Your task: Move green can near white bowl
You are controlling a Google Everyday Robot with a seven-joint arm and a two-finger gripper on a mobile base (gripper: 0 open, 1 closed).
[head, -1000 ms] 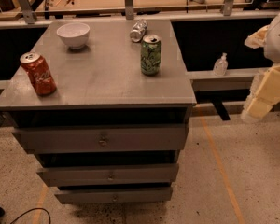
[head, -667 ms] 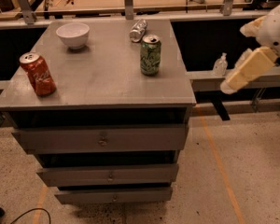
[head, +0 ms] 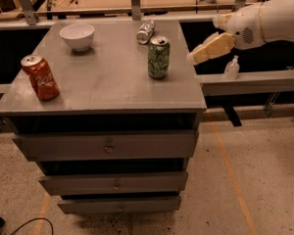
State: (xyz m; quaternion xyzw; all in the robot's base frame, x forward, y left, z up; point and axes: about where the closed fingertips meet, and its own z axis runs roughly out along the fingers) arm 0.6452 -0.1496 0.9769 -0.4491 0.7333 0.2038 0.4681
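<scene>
Off the table's [head: 103,105] right edge | your gripper [head: 198,56] hovers, fully open | green can [head: 159,58] upright, just left of it | white bowl [head: 77,35] farther left, behind.

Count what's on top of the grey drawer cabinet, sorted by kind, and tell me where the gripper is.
Cans: 3 (green can, red can, silver can on its side)
Bowls: 1 (white bowl)
Total: 4
The gripper hangs beyond the cabinet's right edge, right of the green can, touching nothing.
</scene>
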